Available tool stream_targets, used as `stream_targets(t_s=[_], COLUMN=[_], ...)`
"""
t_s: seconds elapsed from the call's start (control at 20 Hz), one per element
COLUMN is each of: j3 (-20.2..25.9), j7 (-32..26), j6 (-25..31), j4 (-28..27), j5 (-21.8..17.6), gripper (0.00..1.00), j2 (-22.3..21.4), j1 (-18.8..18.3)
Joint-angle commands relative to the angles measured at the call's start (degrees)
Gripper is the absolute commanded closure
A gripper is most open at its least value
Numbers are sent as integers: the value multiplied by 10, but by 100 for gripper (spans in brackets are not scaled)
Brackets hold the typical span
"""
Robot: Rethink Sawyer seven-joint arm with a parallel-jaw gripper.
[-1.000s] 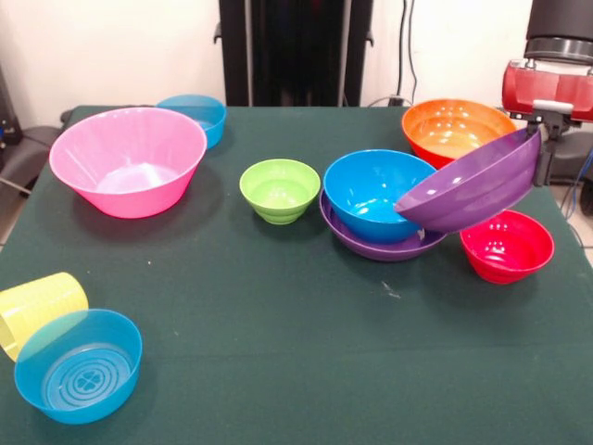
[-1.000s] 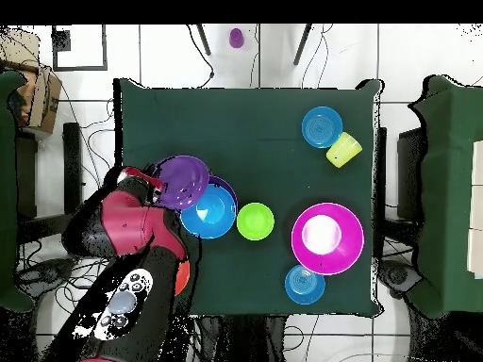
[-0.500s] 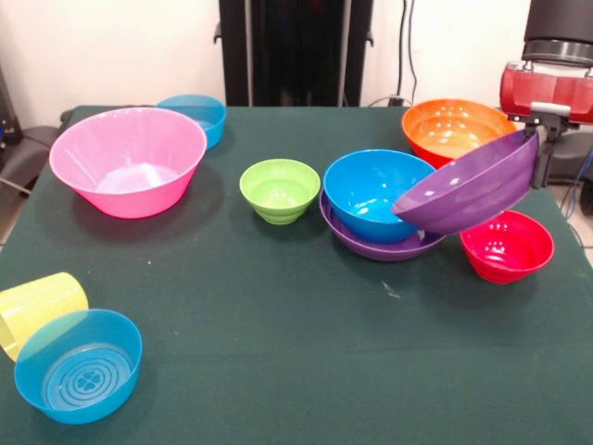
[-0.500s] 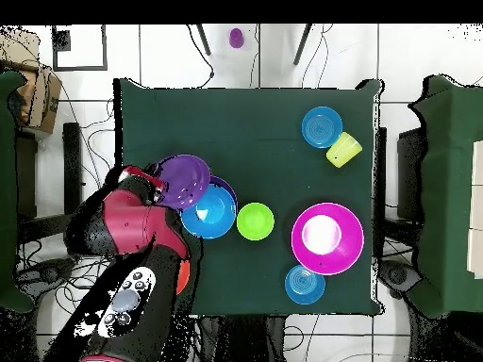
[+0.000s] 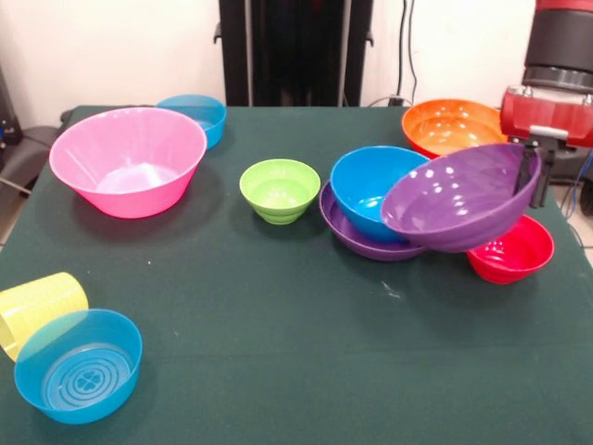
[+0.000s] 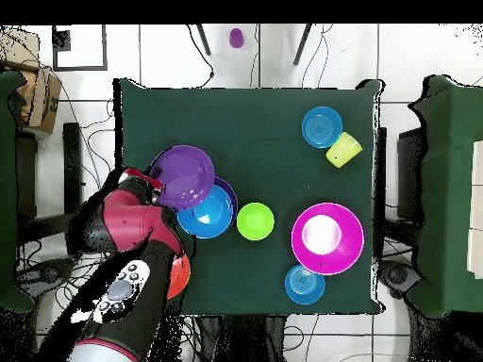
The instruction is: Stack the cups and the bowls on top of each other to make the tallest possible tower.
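My gripper [image 5: 535, 159] is shut on the rim of a wide purple bowl [image 5: 459, 197], which hangs tilted with its opening facing the front, above the red bowl [image 5: 515, 252] and against the blue bowl [image 5: 369, 188]. The blue bowl sits inside a second purple bowl [image 5: 355, 236]. From above, the held purple bowl [image 6: 183, 175] overlaps the blue bowl [image 6: 209, 213], with the gripper [image 6: 157, 188] at its rim. An orange bowl [image 5: 443, 125], green bowl [image 5: 280, 190], pink bowl [image 5: 128, 159], two translucent blue bowls [image 5: 78, 365] [image 5: 198, 111] and a ribbed yellow cup [image 5: 35, 307] lying on its side stand apart.
A purple cup [image 6: 236, 38] sits on the floor beyond the table's edge in the overhead view. The arm [image 6: 132, 236] covers the table corner by the red and orange bowls. Open green cloth [image 5: 306, 352] spans the front middle of the table.
The held purple bowl has swung down and turned its opening toward the front, now covering more of the red bowl and part of the blue one. The blue bowl has tipped and shifted slightly; the other bowls are unmoved.
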Motion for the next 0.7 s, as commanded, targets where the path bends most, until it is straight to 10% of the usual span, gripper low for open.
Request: stream_targets(t_s=[0.05,0.7], j3=[-3,-48], j7=[109,115], j6=[116,125], j4=[-66,-96], j5=[70,150], gripper=[100,100], j2=[100,153], j1=[61,111])
